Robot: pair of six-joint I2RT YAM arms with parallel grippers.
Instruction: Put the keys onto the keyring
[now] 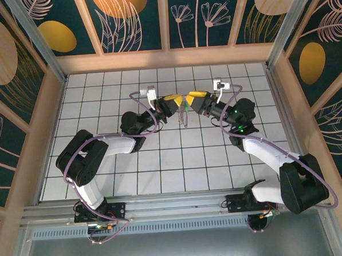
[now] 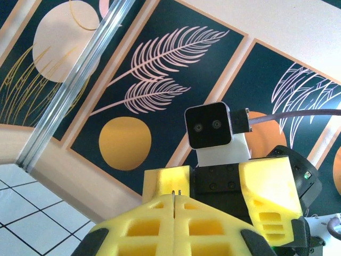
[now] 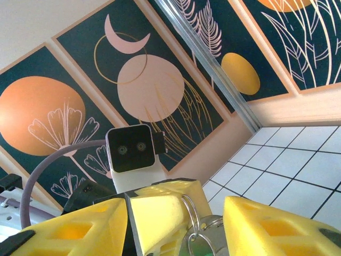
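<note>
Yellow left fingers [image 3: 154,205] on keyring [image 3: 197,216], seemingly.

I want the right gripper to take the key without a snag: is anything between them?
Nothing visible stands between. The right gripper is open, and the key hangs by the keyring in the gap between its fingers. The left gripper, shut on the keyring, sits close beside the key.

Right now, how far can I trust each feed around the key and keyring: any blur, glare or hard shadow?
Top external: even light, soft shadows, no glare, but the keyring is a faint thin line. Right wrist: the green-headed key and keyring are too close, blurred and cut by the bottom edge; wall panels sharp. Left wrist: sharp, its own yellow fingers evenly lit.
</note>
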